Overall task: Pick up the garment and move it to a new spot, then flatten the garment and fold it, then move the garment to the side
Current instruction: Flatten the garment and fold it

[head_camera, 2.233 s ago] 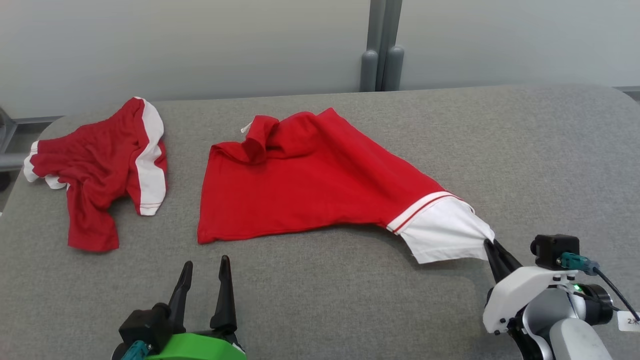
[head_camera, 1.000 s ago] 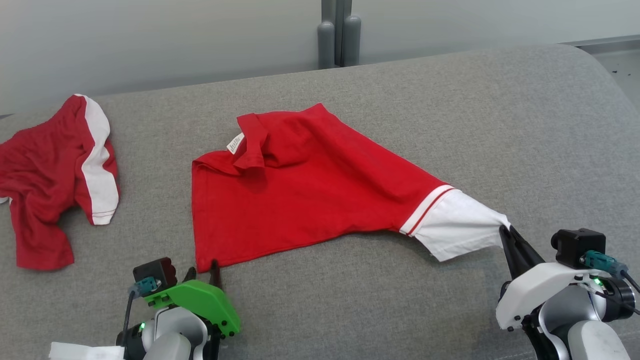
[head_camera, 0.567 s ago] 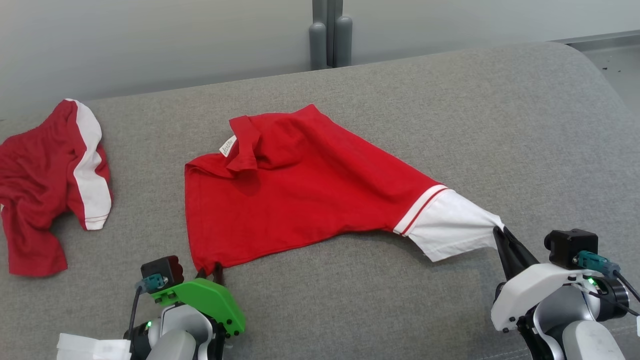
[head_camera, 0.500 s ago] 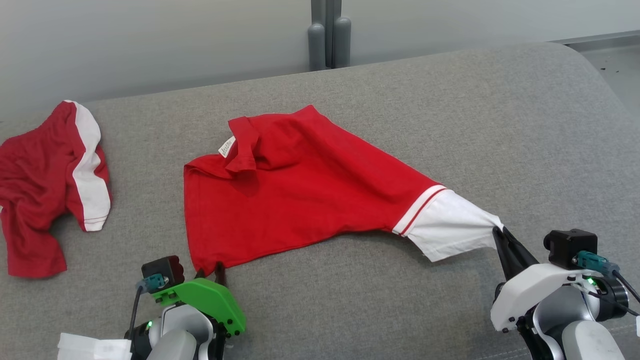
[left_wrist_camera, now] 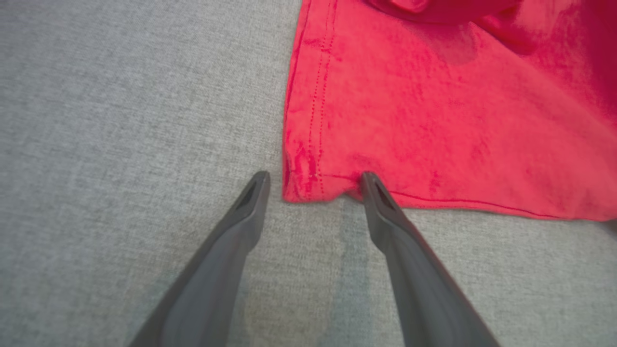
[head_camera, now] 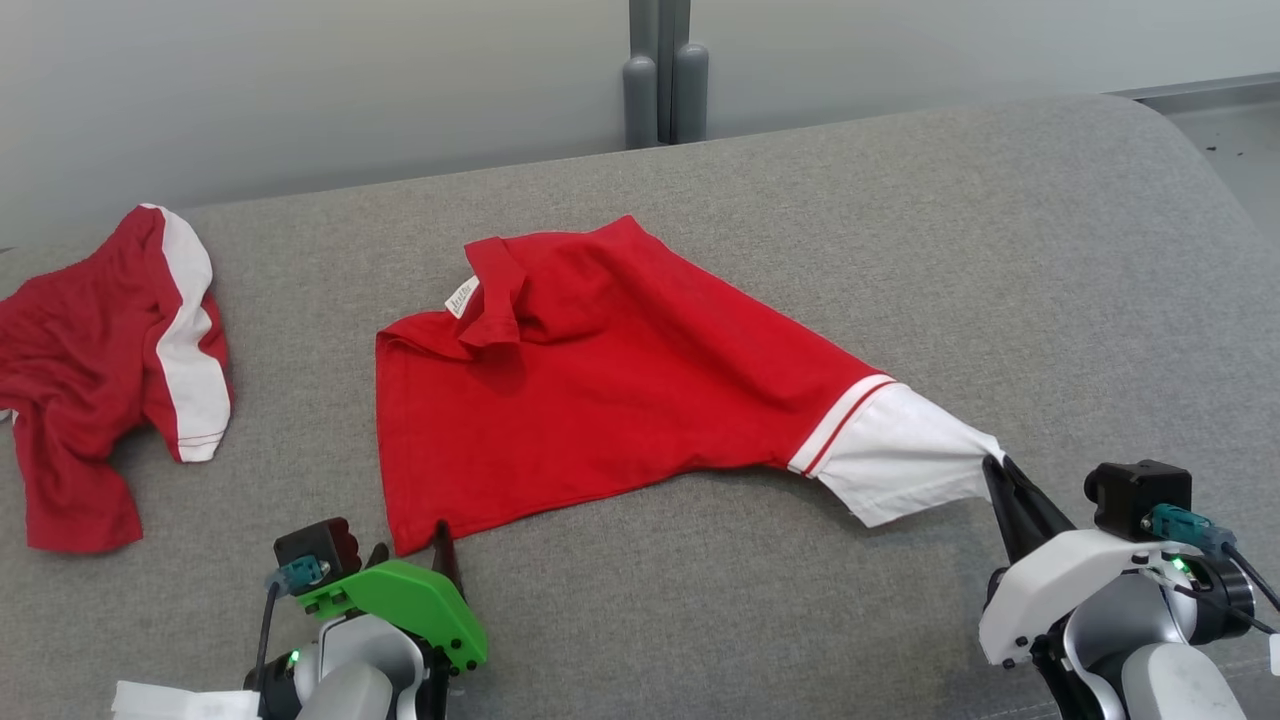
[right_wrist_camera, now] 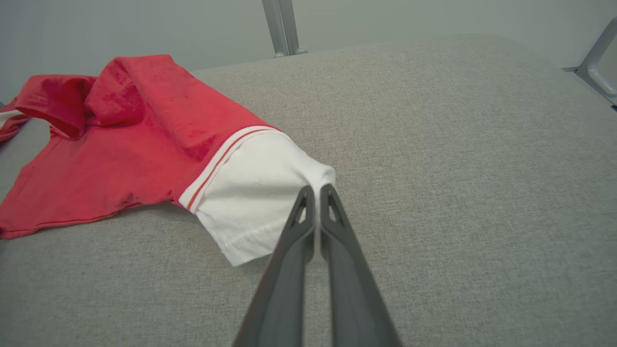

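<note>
The garment (head_camera: 600, 380) is a red shirt with a white sleeve (head_camera: 900, 455), spread on the grey table (head_camera: 900, 200). My right gripper (head_camera: 992, 465) is shut on the sleeve's tip, which is pulled toward the near right; the pinch is plain in the right wrist view (right_wrist_camera: 315, 190). My left gripper (head_camera: 410, 538) stands open at the shirt's near-left corner. In the left wrist view the corner (left_wrist_camera: 303, 188) lies flat between the tips of the left gripper (left_wrist_camera: 313, 177), and the right fingertip (left_wrist_camera: 368, 180) touches the hem. Nothing is gripped there.
A second red-and-white garment (head_camera: 100, 360) lies crumpled at the table's far left. Grey posts (head_camera: 660, 85) stand behind the table's back edge. The rounded right end of the table drops to the floor (head_camera: 1240, 130).
My left fingers closed in at the shirt's near-left corner half a second ago and now stand apart again, the corner lying flat. The right gripper keeps its hold. The camera shifted slightly.
</note>
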